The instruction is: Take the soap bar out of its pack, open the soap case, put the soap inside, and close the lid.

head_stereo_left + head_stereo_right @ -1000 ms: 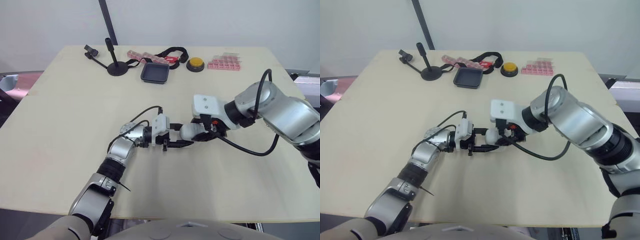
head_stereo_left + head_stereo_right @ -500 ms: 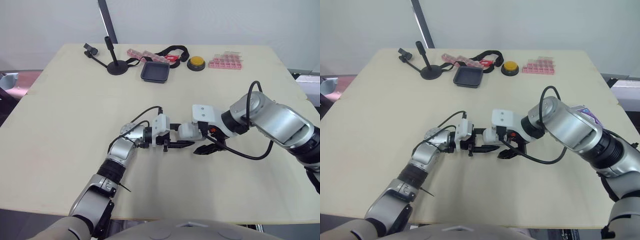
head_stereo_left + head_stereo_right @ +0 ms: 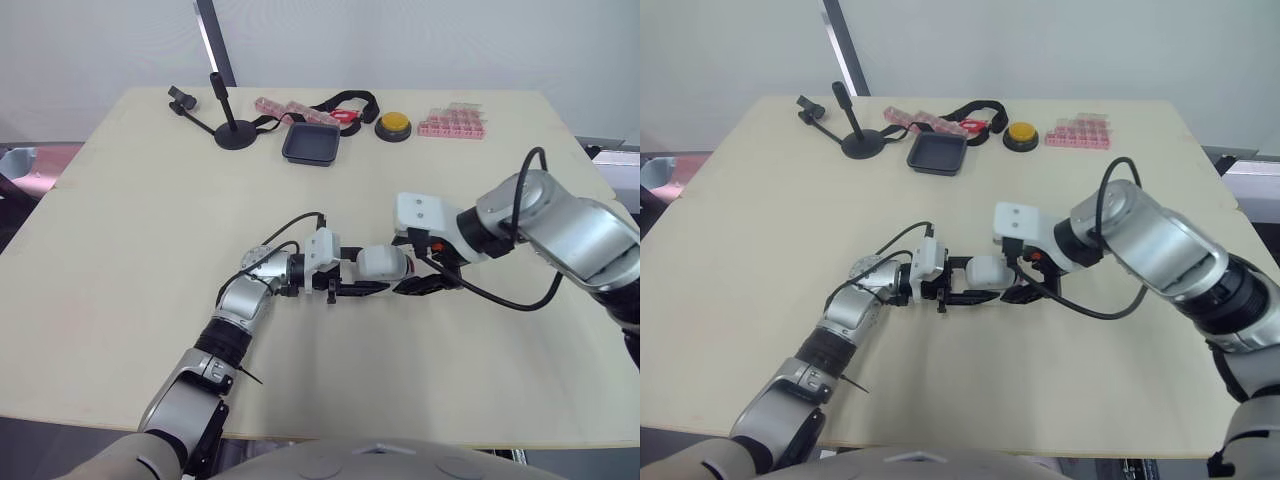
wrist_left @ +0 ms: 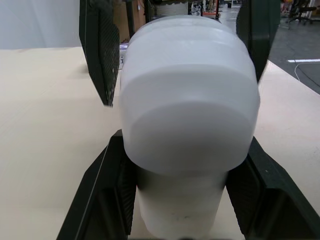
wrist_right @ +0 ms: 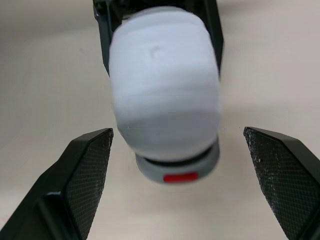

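Change: right gripper is coming back up level with the soap case. Half a second ago it was hanging lower and nearer the robot, with its fingers pointing past the case. A second ago it was pressing close against the case's right end.

Meaning for the task: judging from this, the right arm is re-aiming and lining up a fresh approach to the lid. The opening step is looking not yet done, since the white lid is sitting flush on the grey base.

Left jaws: left gripper is clamping the case from both sides, one black finger lying along each flank.

Right jaws: they are standing spread wide, one finger off to each side of the case's near end and neither touching it.

Where the case is: it is held near the middle of the table, between the two grippers and in the left one's grasp. It is hanging just above the table.

Long axis: it is running roughly level with the table, along the line from the left gripper to the right gripper.

Which way it points: the domed white lid is facing the left gripper and the grey base the right gripper. The end carrying the small red tab is pointing toward the right gripper.

Soap bar: I am unable to tell whether it is lying inside the shut case.
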`<state>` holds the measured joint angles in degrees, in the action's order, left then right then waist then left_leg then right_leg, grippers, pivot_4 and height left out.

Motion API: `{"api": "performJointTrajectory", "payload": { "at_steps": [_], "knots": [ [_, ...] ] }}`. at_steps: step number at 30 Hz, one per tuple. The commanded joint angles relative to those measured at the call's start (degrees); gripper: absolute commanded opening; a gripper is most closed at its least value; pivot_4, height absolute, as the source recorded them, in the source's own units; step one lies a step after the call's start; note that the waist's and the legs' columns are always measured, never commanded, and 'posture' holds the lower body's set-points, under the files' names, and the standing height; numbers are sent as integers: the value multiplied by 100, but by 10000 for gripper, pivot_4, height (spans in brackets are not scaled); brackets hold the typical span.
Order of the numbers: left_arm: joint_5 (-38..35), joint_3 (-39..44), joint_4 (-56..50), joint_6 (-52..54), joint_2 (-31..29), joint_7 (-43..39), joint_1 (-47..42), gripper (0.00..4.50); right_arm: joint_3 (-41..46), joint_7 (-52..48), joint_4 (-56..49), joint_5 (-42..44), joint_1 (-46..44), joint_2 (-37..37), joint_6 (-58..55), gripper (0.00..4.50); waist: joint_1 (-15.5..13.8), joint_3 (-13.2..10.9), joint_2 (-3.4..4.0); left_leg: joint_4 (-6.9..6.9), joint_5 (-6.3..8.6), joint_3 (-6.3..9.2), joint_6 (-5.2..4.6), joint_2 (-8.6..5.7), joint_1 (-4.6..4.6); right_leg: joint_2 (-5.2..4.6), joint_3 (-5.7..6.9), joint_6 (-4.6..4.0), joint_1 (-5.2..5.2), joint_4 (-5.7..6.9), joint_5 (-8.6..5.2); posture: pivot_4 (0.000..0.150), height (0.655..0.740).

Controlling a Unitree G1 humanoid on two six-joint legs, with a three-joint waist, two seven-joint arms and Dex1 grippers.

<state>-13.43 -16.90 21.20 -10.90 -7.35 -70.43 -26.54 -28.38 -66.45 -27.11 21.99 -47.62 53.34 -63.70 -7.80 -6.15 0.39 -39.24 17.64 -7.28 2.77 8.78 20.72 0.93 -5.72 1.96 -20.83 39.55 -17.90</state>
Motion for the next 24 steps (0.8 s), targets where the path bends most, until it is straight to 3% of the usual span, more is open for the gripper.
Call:
{"api": "performJointTrajectory", "payload": {
  "at_steps": [1,10,24],
  "knots": [
    [9,-47,-116,-43,-12,-9,-34,19216,427,-48,-272,261,8,114,-64,44801,4,0,0,0,0,0,0,0,0,1,-1,0,0,0,0,1500,7400],
    [-1,-31,-101,-28,-47,-39,-63,19216,1063,205,-580,803,95,-8,-334,44801,5,0,0,-2,0,0,0,1,4,2,-1,0,-3,1,0,1500,7400],
    [5,-19,-122,7,-64,-26,-71,19216,765,682,-411,763,166,-384,-121,44801,2,0,0,-5,0,0,1,-2,6,6,-5,0,-15,22,0,1500,7400]
  ]
}}
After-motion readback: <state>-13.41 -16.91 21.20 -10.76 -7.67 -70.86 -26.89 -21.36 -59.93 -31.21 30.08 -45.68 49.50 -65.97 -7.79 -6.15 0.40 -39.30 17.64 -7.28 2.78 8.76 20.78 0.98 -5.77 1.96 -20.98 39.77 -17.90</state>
